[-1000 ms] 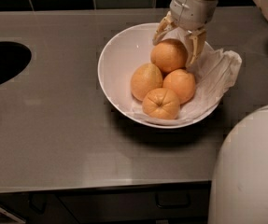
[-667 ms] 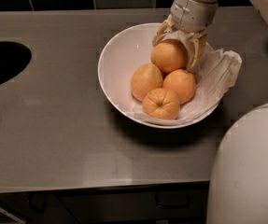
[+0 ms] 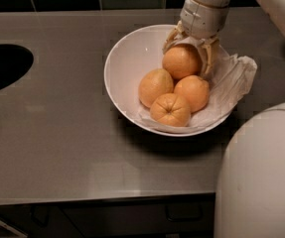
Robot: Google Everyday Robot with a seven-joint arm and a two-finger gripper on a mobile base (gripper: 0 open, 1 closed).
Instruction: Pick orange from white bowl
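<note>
A: Biggest first, go.
B: Grey counter [image 3: 57, 133] fills most of the view. White rounded robot body [image 3: 266, 177] blocks the near right corner.
A: Next?
B: White bowl [image 3: 127, 58] sits on the counter, right of centre, toward the far edge. Dark round opening [image 3: 3, 66] is in the counter at the left, well apart from the bowl.
A: What's reaching in?
B: Arm [image 3: 206, 9] comes from the far right, down over the bowl's far rim. Crumpled white paper [image 3: 236, 78] lines the bowl's right side and spills over the rim there.
A: And at its tip?
B: Gripper [image 3: 186, 61], inside the bowl at the far side, pointing down. Fingers [image 3: 209, 53] are spread wider than the orange [image 3: 181, 63] between them, one on its left, one on its right, not both against the skin. It's not clasping it.
A: Where exactly is that one?
B: Far side of the bowl, touching the two fruits in front. Can't tell if it's off the bottom.
A: The rest?
B: Three more, clustered and touching: paler fruit [image 3: 155, 86] left, plain fruit [image 3: 194, 92] right, creased fruit [image 3: 170, 109] nearest, star creases up.
</note>
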